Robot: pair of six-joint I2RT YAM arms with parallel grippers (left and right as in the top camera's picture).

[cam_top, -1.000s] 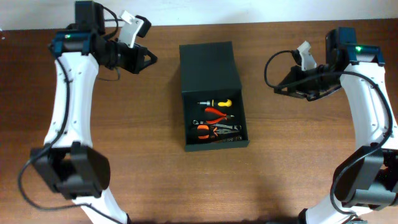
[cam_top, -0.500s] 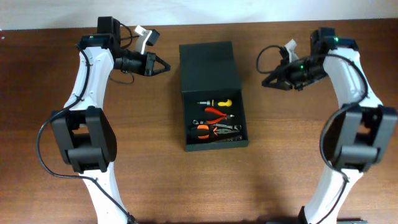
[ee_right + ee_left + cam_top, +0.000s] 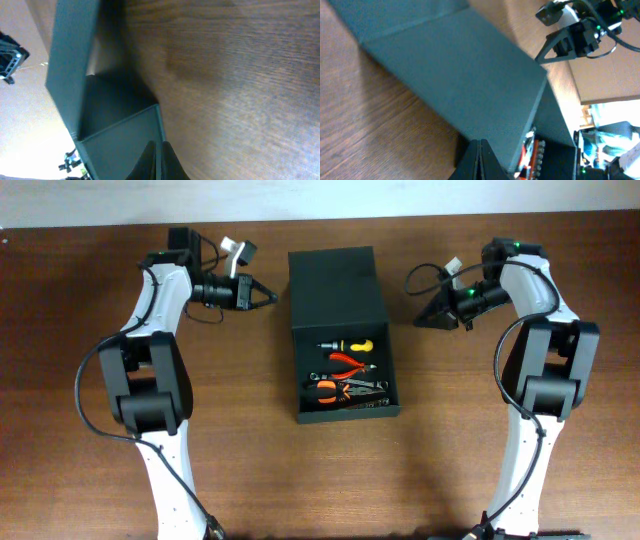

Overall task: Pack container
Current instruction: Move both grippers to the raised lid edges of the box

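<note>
The container (image 3: pixel 340 290) is a dark green-black box in the middle of the table, its flap lid raised at the far end. Inside the open near part lie hand tools (image 3: pixel 345 375): a yellow-handled screwdriver, red pliers, orange-black pliers and metal pieces. My left gripper (image 3: pixel 268 295) is shut and empty, pointing at the box's left wall from a short gap. My right gripper (image 3: pixel 420 320) is shut and empty, just right of the box. The box fills the left wrist view (image 3: pixel 460 85) and shows in the right wrist view (image 3: pixel 90 90).
The wooden table (image 3: pixel 200 440) runs all round the box. A pale wall edge lies along the table's far side (image 3: pixel 300 200). Both arm bases stand at the near edge, left and right.
Both arms have swung inward toward the box. The left gripper moved right to the box's left side and the right gripper moved left and down toward its right side.
</note>
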